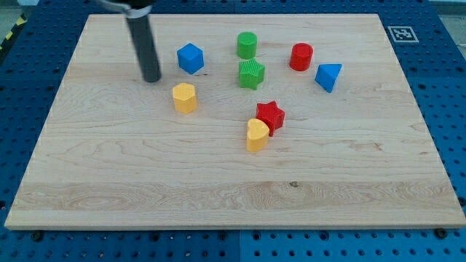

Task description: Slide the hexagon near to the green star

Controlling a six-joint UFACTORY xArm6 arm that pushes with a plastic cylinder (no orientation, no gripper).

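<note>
The yellow hexagon [185, 97] lies left of the board's middle. The green star [251, 74] sits to its upper right, just below the green cylinder [247, 45]. My tip [151, 78] rests on the board up and to the left of the yellow hexagon, a short gap away, and left of the blue block [190, 58].
A red cylinder [301, 56] and a blue triangular block [328, 76] lie at the upper right. A red star [271, 115] touches a yellow heart [256, 135] near the middle. The wooden board [87, 182] sits on a blue perforated table.
</note>
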